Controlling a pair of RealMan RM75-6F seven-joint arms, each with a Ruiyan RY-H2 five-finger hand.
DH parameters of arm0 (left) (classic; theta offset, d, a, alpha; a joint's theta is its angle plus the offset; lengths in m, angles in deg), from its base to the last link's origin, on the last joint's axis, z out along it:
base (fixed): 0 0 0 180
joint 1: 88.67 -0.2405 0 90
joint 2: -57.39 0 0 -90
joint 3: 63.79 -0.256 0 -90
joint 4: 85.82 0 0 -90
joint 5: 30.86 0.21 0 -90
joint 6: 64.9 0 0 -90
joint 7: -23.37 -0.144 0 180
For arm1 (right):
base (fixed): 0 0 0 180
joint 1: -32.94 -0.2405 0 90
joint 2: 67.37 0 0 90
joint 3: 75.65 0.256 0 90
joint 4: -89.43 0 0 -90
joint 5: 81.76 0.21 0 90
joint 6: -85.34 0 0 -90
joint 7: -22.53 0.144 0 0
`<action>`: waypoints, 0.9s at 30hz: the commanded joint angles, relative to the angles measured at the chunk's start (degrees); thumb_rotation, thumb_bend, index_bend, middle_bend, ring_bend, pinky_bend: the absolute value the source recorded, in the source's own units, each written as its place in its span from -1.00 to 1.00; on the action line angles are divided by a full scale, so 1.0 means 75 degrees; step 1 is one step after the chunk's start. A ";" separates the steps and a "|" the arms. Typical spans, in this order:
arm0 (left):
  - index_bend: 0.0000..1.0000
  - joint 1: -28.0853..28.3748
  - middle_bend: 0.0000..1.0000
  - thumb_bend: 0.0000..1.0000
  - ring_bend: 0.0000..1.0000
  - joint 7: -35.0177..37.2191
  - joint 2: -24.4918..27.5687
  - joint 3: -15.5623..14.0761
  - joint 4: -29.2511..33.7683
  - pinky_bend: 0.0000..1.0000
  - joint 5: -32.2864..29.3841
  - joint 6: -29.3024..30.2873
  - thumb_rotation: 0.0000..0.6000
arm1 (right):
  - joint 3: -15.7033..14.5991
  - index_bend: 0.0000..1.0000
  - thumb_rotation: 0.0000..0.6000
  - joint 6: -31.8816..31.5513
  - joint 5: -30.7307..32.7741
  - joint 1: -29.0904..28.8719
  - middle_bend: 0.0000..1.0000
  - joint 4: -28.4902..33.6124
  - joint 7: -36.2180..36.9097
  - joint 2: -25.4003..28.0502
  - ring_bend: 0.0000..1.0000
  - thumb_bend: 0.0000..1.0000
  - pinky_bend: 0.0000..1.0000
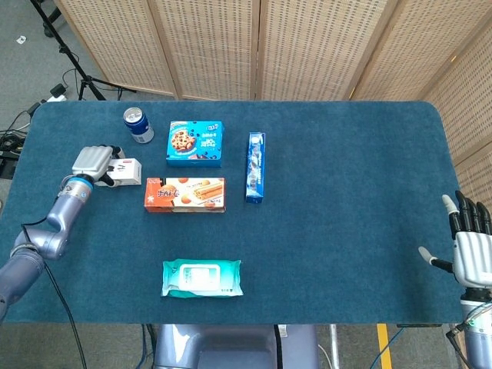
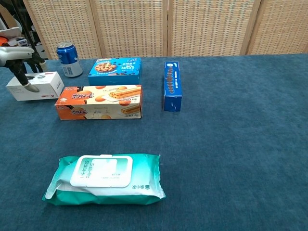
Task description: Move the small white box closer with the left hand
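The small white box lies at the table's left side, just left of the orange biscuit box. My left hand grips it from its left end, fingers curled over the top. In the chest view the small white box looks slightly tilted, with the left hand wrapped over its left part and the thumb against its front face. My right hand hovers off the table's near right corner, fingers spread and holding nothing.
A blue can stands behind the white box. A blue cookie box and a narrow blue box lie further right. A teal wet-wipes pack sits near the front edge of the blue table.
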 commanded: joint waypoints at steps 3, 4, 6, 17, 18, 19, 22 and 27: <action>-0.10 -0.1056 -0.23 -0.50 -0.45 0.0242 0.2193 -0.0622 0.2562 -0.22 0.0817 0.1479 1.00 | -0.0051 -1.00 1.00 -0.0074 -0.0124 0.0028 -1.00 0.0103 0.0029 0.0049 -1.00 -1.00 -1.00; -0.10 -0.1172 -0.23 -0.50 -0.45 0.0212 0.2532 -0.0749 0.3029 -0.22 0.0896 0.1531 1.00 | -0.0057 -1.00 1.00 -0.0087 -0.0145 0.0031 -1.00 0.0121 0.0031 0.0055 -1.00 -1.00 -1.00; -0.10 -0.1304 -0.23 -0.49 -0.45 0.0150 0.3009 -0.0959 0.3703 -0.22 0.1009 0.1514 1.00 | -0.0070 -1.00 1.00 -0.0099 -0.0183 0.0031 -1.00 0.0150 0.0036 0.0064 -1.00 -1.00 -1.00; -0.10 -0.1184 -0.23 -0.42 -0.45 0.0208 0.4671 -0.1675 0.6425 -0.22 0.1284 0.0381 1.00 | -0.0127 -1.00 1.00 -0.0159 -0.0337 0.0043 -1.00 0.0247 0.0087 0.0105 -1.00 -1.00 -1.00; -0.10 -0.1096 -0.23 -0.41 -0.45 0.0341 0.4762 -0.1713 0.6549 -0.22 0.1340 0.0203 1.00 | -0.0126 -1.00 1.00 -0.0166 -0.0336 0.0046 -1.00 0.0250 0.0090 0.0106 -1.00 -1.00 -1.00; -0.10 -0.0965 -0.23 -0.38 -0.45 0.0525 0.4837 -0.1765 0.6664 -0.22 0.1399 -0.0072 1.00 | -0.0124 -1.00 1.00 -0.0168 -0.0330 0.0050 -1.00 0.0252 0.0093 0.0108 -1.00 -1.00 -1.00; -0.09 -0.0660 -0.23 -0.32 -0.44 0.0806 0.4910 -0.1866 0.6743 -0.22 0.1459 -0.0729 1.00 | -0.0125 -1.00 1.00 -0.0153 -0.0310 0.0053 -1.00 0.0248 0.0090 0.0107 -1.00 -1.00 -1.00; -0.04 -0.0230 -0.23 -0.27 -0.44 0.1067 0.4762 -0.1894 0.6599 -0.22 0.1316 -0.1617 1.00 | -0.0138 -1.00 1.00 -0.0114 -0.0296 0.0042 -1.00 0.0246 0.0042 0.0084 -1.00 -1.00 -1.00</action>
